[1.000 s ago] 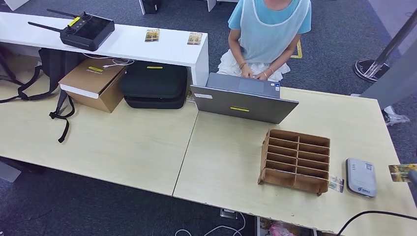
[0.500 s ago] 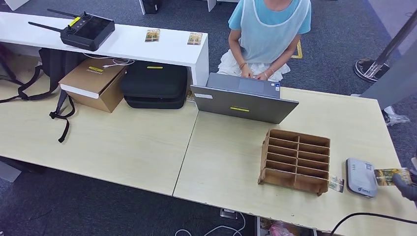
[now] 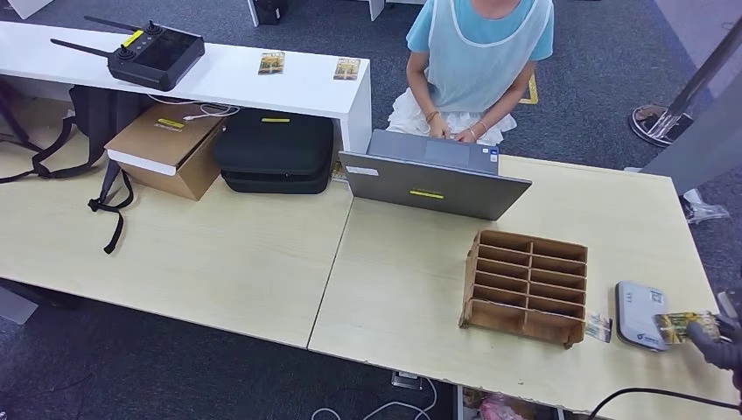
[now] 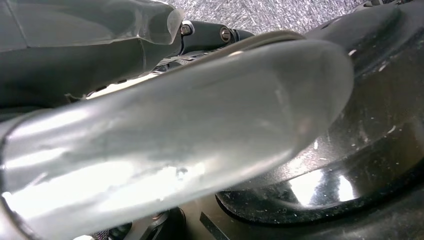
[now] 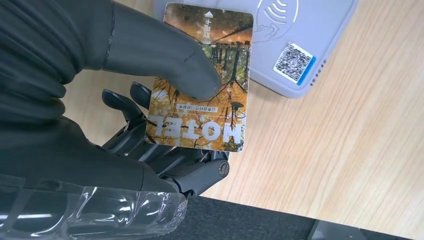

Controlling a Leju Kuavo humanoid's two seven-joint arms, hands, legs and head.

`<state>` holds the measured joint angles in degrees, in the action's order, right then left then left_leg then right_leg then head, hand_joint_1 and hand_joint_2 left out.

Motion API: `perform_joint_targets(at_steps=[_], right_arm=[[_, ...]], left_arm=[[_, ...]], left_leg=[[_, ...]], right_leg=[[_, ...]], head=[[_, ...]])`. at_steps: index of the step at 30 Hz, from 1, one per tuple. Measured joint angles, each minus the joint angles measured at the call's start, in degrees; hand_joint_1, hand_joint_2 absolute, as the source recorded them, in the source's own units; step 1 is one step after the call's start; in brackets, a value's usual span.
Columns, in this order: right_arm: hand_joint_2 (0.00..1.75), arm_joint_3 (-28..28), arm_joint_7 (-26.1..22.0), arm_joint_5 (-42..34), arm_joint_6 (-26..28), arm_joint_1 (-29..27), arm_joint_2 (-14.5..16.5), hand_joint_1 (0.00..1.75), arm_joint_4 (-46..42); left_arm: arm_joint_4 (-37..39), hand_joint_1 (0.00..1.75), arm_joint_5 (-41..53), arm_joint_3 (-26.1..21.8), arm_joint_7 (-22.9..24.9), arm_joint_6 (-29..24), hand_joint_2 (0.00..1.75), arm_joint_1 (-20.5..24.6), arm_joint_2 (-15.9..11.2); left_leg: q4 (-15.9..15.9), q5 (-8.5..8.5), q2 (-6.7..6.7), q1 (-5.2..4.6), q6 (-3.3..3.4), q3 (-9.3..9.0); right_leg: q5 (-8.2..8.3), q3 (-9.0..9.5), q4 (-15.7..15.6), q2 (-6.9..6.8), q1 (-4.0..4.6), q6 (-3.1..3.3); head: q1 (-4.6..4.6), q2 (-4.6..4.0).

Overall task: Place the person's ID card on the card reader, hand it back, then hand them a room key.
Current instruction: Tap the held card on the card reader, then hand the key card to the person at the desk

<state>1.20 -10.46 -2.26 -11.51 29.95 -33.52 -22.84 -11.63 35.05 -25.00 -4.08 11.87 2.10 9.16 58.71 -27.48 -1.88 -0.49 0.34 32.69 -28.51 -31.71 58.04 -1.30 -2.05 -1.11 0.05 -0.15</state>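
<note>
My right hand [image 3: 716, 346] is at the table's near right corner and pinches an orange card [image 3: 678, 325] printed "HOTEL". The card's far end overlaps the near right part of the white card reader [image 3: 637, 308]. In the right wrist view the thumb [image 5: 160, 55] presses on the card [image 5: 215, 110] with the dark fingers under it, and the card's tip lies over the reader [image 5: 305, 35]. Whether card and reader touch is unclear. The left wrist view gives a blurred grey close-up of my left hand [image 4: 165, 140], so its fingers cannot be read.
A wooden slotted rack [image 3: 525, 284] stands left of the reader, with another small card [image 3: 598, 327] lying between them. A person [image 3: 481, 61] sits across the table at an open laptop [image 3: 433, 179]. Two cards [image 3: 270, 62] lie on the white shelf. A black cable [image 3: 647, 385] runs along the near edge.
My right hand has come in from the right edge, carrying the card leftward and nearer, until it overlaps the reader. The person and the other objects have not moved.
</note>
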Motion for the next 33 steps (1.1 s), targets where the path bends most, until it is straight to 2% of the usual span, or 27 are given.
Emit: perform_joint_targets(at_steps=[22,33], right_arm=[[1.75,0.0,0.3,1.8,0.8,-1.4,2.0,1.75,-0.8],[1.75,0.0,-0.5,2.7,2.0,1.0,2.9,1.75,-0.8]], left_arm=[[0.0,0.00,0.4,0.0,0.0,0.0,0.00,0.1,0.0],[0.0,0.00,0.3,0.0,-0.1,-0.1,0.00,0.1,0.0]], left_leg=[[0.0,0.00,0.02,0.00,0.00,-0.05],[0.0,0.01,0.02,0.00,0.00,-0.05]], right_leg=[[0.01,0.06,0.0,0.03,0.00,-0.01],[0.02,0.07,0.0,0.05,0.00,-0.01]], head=[[0.00,0.01],[-0.01,0.00]])
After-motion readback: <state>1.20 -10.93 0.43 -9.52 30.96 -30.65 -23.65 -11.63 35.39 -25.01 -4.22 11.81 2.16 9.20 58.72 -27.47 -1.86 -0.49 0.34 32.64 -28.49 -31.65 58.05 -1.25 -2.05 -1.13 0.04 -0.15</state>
